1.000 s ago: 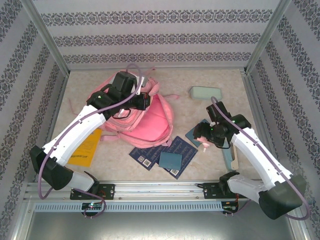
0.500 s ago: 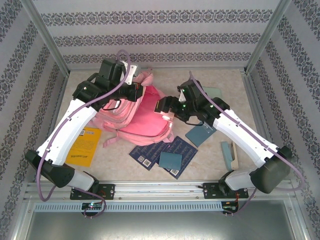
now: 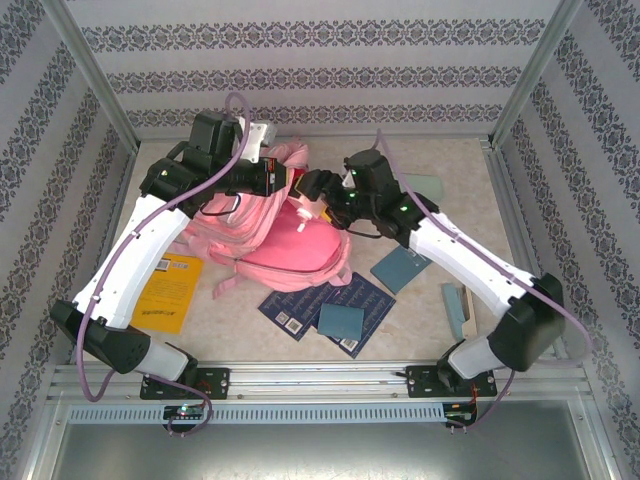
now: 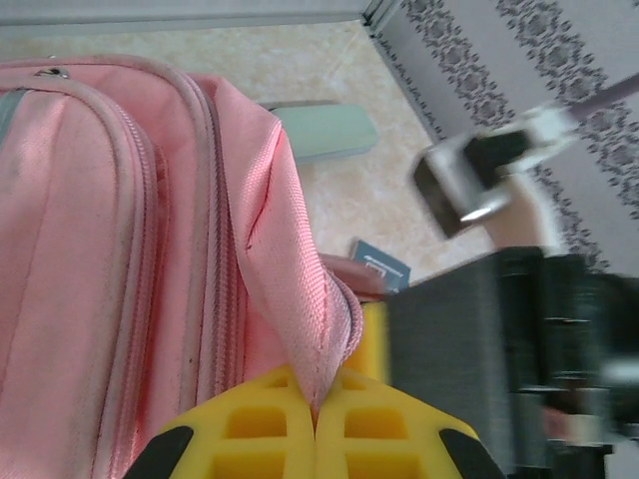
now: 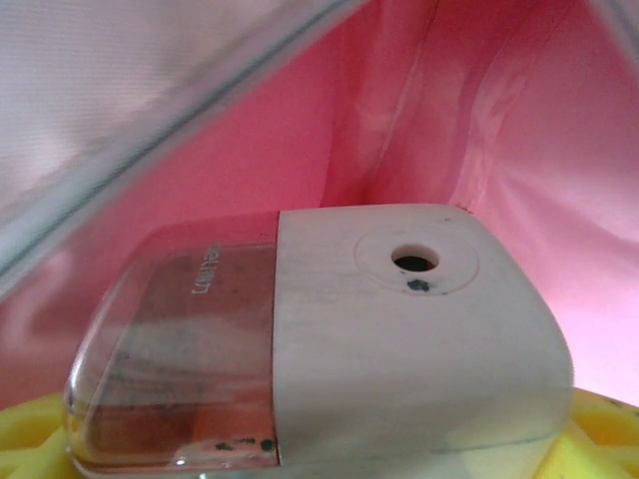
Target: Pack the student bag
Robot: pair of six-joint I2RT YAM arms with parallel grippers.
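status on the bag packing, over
Left gripper pinching large pink fabric backpack at opening edge. Right gripper holding white plastic pencil sharpener inside it. Nothing blocking.

**Sharpener against pink cloth**

We see a small pencil sharpener (image 5: 399, 329) close up, gripped between the yellow fingers (image 5: 611, 424) of the right gripper (image 5: 319, 464), which show at the two bottom corners. Its right part is off-white with a round hole (image 5: 412, 263) on top. Its left part is a clear cover (image 5: 170, 349) with dark specks and faint lettering. Behind it hang the pink folds of the student bag (image 5: 519, 130), and a pale blurred band (image 5: 150, 110) crosses the upper left.
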